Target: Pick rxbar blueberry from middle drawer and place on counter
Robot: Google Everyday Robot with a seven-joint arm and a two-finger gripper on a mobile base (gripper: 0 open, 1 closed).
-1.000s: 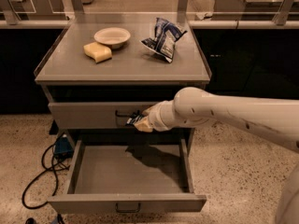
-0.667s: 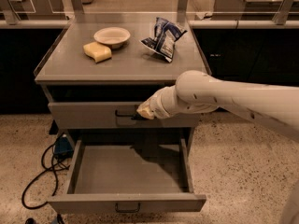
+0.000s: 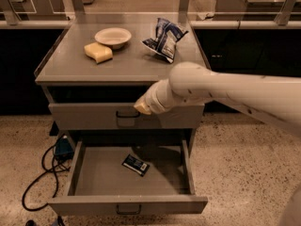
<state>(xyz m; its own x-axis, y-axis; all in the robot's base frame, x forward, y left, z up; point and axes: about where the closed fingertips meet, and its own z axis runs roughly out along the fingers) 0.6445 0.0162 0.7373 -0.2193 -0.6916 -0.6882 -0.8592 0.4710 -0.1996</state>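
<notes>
navy rxbar blueberry in open drawer, long axis upper-left to lower-right, tool above, grip unclear

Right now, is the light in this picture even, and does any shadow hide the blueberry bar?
Camera view: the light is dim and warm, brightest on the counter; camera view: shadow darkens the back of the open drawer, yet the rxbar blueberry in it is plainly visible; camera view: the hand, at the closed drawer front beside its handle, is pale and well lit.
</notes>
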